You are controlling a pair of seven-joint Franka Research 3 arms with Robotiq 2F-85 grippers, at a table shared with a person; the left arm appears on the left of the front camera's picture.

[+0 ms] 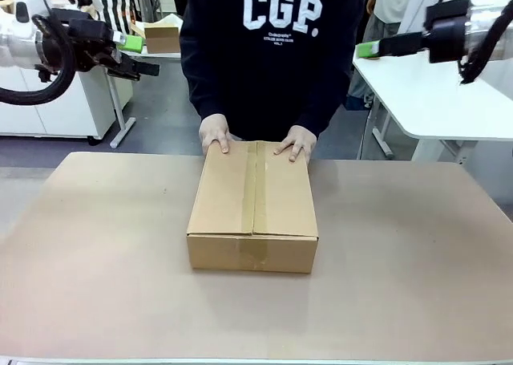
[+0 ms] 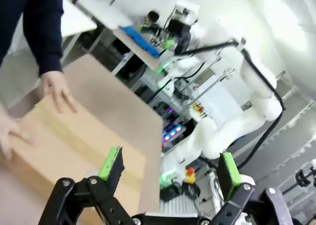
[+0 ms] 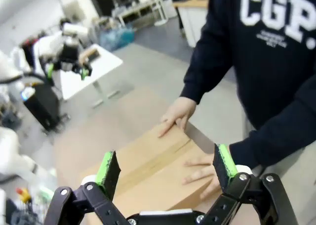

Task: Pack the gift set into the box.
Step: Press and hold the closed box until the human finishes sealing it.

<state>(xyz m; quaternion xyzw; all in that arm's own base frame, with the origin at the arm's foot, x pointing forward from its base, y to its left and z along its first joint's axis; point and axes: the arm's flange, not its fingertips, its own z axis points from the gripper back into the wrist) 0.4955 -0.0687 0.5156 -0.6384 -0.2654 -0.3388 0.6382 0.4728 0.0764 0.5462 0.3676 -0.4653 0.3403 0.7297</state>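
large white letters "cgp." on the person's dark sweatshirt; smaller lines beneath unreadable

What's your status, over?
Left end effector open, right end effector open, both raised. Box shut, centred on table. Person's hands on its far edge.

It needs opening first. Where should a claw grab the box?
Probably a top flap's edge at the centre seam, from above, near end: the box is wider than a claw, flaps lie flat, and the person's hands rest on the far end.
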